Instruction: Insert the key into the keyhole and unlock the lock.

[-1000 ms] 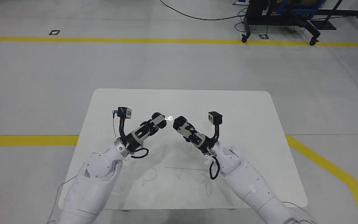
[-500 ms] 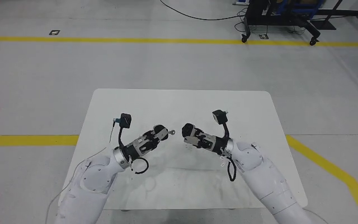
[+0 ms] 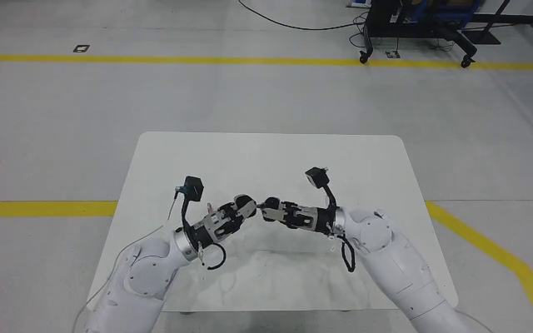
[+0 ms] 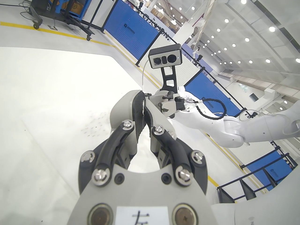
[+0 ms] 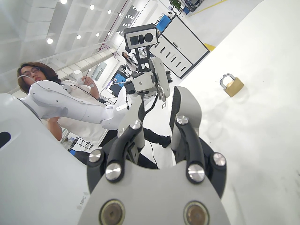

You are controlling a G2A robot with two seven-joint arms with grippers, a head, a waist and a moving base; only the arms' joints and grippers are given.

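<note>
Lock, 1 brass one, lies on the table; left gripper pinched closed, right gripper spread apart.

- Pale grey floor, smooth and glossy, all around the table
- White table with rounded corners, standing mid-scene
- One yellow line crosses the floor far behind the table; a second yellow line runs level with the table and bends nearward on the right
- Black wheeled stand at the far right, with a black cable trailing on the floor to its left
- Small dark floor plate at the far left
- Blue panel barriers in black frames
- High white ceiling with rows of round lights
- White drawer cabinet, with a potted plant beyond it
</note>
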